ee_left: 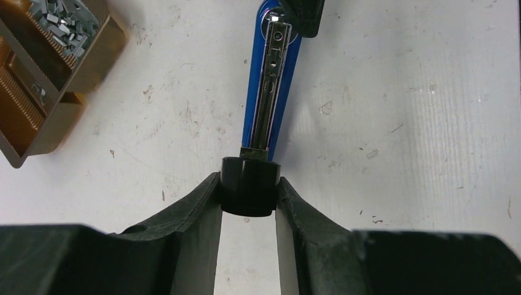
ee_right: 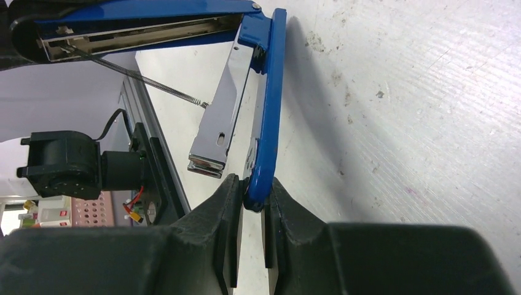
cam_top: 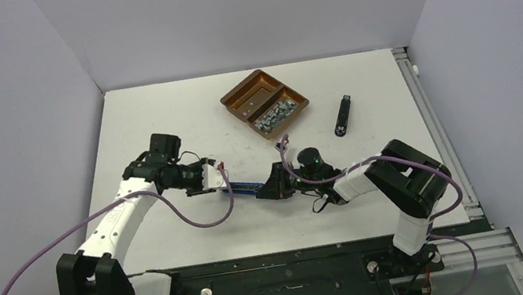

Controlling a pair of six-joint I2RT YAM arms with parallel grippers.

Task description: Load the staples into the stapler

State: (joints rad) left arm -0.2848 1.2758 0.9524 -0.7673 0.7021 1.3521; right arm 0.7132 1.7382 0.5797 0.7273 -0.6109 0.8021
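Top external shows both arms stretched over the tabletop [cam_top: 152, 125]: left hand [cam_top: 210, 181] clamps the black end of the open stapler [cam_top: 243, 188], right hand [cam_top: 274, 183] pinches its blue tip; staples [cam_top: 275, 116] lie in the tray [cam_top: 240, 92] beyond.

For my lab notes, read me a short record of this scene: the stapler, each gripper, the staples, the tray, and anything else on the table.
stapler: blue, hinged open, held between the two arms
left gripper: shut on the stapler's black end
right gripper: shut on the tip of the stapler's blue arm
staples: loose pile in the tray's near compartment
tray: brown, two compartments, beyond the arms
other: slim black object lying right of the tray
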